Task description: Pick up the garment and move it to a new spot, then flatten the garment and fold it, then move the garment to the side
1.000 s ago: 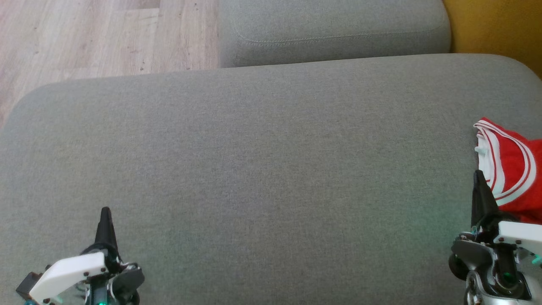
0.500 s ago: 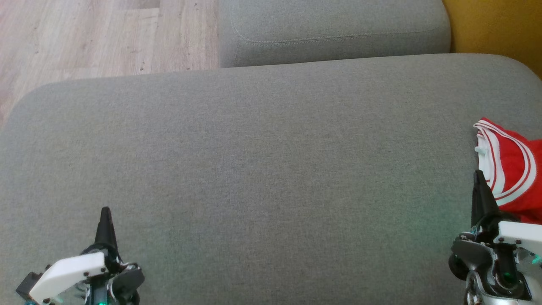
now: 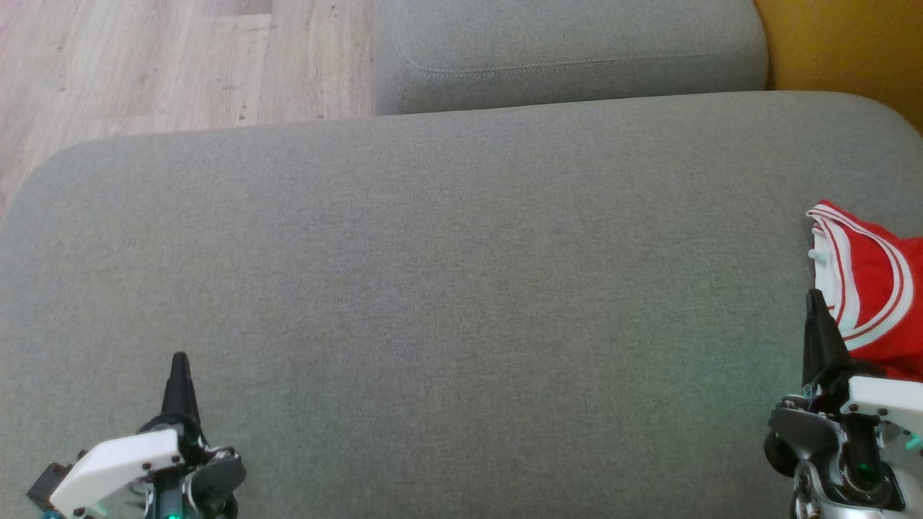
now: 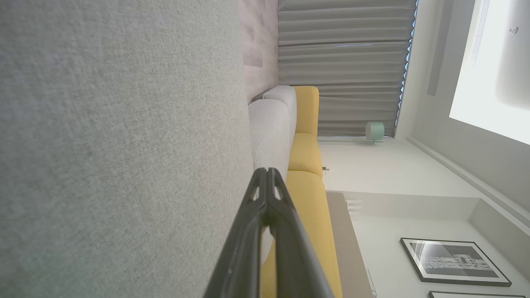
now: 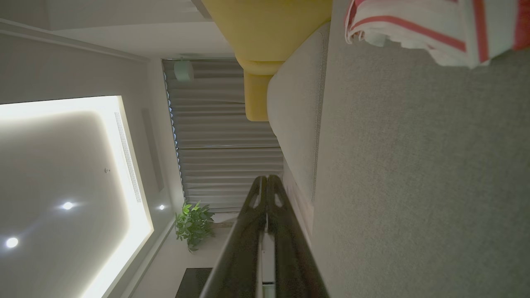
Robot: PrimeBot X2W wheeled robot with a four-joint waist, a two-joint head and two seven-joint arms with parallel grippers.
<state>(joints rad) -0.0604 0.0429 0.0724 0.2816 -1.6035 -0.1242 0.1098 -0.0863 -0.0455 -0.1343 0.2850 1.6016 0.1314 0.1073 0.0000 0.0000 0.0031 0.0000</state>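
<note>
The garment [image 3: 876, 288] is red with white stripes and lies bunched at the right edge of the grey cushion [image 3: 461, 288]; the frame cuts part of it off. Its striped edge [image 5: 418, 31] also appears at the top of the right wrist view. My right gripper [image 3: 815, 295] is at the lower right, shut and empty, its tip just left of the garment. At the lower left my left gripper [image 3: 179, 358] is shut too, holding nothing, over bare cushion. Both wrist views show the fingers [image 4: 267, 182] pressed together [image 5: 266, 186].
A second grey cushion [image 3: 570, 54] lies beyond the big one. Wooden floor [image 3: 144, 65] is at the far left, a yellow sofa part [image 3: 844, 43] at the far right. The wide middle of the big cushion is bare fabric.
</note>
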